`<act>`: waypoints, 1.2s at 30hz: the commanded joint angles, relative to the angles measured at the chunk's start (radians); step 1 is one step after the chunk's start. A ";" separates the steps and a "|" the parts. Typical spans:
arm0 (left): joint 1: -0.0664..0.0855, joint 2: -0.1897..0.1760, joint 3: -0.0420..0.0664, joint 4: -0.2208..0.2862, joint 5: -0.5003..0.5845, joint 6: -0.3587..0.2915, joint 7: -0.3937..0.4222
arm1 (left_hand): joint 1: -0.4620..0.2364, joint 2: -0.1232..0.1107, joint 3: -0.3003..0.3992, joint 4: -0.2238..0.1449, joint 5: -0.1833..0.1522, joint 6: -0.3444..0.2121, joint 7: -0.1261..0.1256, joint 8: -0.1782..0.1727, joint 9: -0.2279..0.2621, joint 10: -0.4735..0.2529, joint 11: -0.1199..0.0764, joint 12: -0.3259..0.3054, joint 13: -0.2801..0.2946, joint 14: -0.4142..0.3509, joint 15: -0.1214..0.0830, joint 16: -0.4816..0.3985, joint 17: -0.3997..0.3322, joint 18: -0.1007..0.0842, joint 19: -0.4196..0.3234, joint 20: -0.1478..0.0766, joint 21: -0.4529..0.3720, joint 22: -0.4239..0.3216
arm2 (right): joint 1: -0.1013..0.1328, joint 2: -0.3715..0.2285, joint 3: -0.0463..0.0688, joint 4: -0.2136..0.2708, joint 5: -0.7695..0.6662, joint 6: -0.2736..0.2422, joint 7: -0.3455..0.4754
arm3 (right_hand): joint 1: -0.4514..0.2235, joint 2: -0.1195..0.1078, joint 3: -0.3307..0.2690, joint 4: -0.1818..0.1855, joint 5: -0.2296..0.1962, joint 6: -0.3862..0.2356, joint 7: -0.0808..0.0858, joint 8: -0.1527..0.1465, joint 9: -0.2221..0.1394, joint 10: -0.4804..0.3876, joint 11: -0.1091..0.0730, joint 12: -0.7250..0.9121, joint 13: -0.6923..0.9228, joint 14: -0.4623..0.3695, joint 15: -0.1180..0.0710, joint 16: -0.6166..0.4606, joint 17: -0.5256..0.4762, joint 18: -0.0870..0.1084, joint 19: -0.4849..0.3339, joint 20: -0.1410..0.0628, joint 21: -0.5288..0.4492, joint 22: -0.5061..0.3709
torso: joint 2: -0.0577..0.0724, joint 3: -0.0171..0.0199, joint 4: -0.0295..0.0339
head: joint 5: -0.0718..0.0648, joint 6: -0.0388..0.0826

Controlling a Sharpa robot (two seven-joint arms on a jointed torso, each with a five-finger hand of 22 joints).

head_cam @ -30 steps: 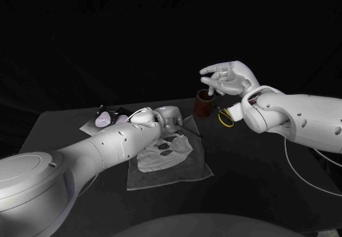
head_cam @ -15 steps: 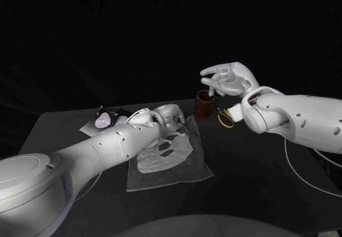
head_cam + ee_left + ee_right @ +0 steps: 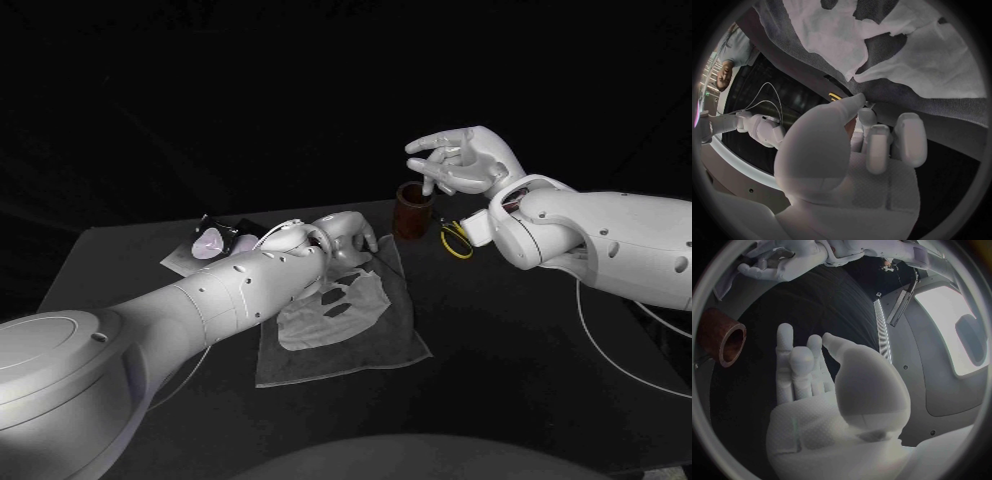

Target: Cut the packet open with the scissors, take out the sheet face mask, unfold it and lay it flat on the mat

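In the head view the left hand [image 3: 336,240] has edged slightly rightward along the mat's [image 3: 378,355] top edge at frame centre. The sheet face mask [image 3: 335,305] lies unfolded and unmoved just below it, and the right hand [image 3: 462,160] stays raised at upper right over the brown cup [image 3: 414,210]. The left wrist view shows thumb and fingers close together over the mat beside the mask, but I cannot tell whether they pinch anything. The right wrist view shows that hand empty, fingers apart, so the task looks nearly finished.
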 commanded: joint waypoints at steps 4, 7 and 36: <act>0.001 -0.002 0.001 0.005 0.001 0.043 0.008 | 0.001 -0.019 0.002 -0.016 0.002 -0.016 0.001 -0.010 -0.005 -0.003 0.002 -0.003 0.005 0.095 0.010 0.001 0.244 -0.014 -0.004 0.004 -0.006 0.083 | 0.001 -0.001 0.001 -0.001 0.001 0.014 -0.005 | -0.007 -0.003 -0.001 0.004 -0.006 -0.002 0.004 -0.002 0.000 -0.008 0.001 -0.007 -0.002 -0.007 0.000 -0.005 -0.003 0.011 -0.008 0.002 -0.007 -0.002 | 0.000 -0.0002 0.0001 | -0.001 -0.003; 0.001 -0.004 0.001 0.006 0.001 0.037 0.013 | 0.003 -0.013 0.006 -0.018 0.002 -0.005 0.000 -0.003 -0.004 0.002 0.000 0.001 0.013 0.096 0.010 0.001 0.245 -0.014 -0.004 0.004 -0.005 0.084 | 0.001 -0.001 0.001 -0.001 0.001 0.016 -0.005 | -0.007 -0.003 -0.001 0.004 -0.006 -0.002 0.004 -0.002 0.000 -0.008 0.001 -0.007 -0.002 -0.007 0.000 -0.005 -0.003 0.011 -0.008 0.002 -0.007 -0.002 | 0.000 -0.0002 0.0006 | -0.002 -0.004; 0.001 -0.008 0.001 0.004 0.061 -0.003 0.052 | -0.058 0.122 -0.002 0.037 0.002 0.073 -0.034 0.106 0.043 0.034 -0.025 0.012 0.057 0.101 -0.011 0.005 0.257 -0.015 -0.003 -0.011 -0.003 0.086 | 0.000 0.000 0.001 -0.007 0.003 0.032 -0.011 | -0.011 -0.001 -0.004 0.007 -0.013 -0.004 0.005 -0.001 0.000 -0.012 0.003 -0.005 -0.006 -0.009 0.002 -0.005 -0.001 0.011 -0.012 0.004 -0.016 -0.007 | 0.001 -0.0004 0.0002 | 0.001 -0.002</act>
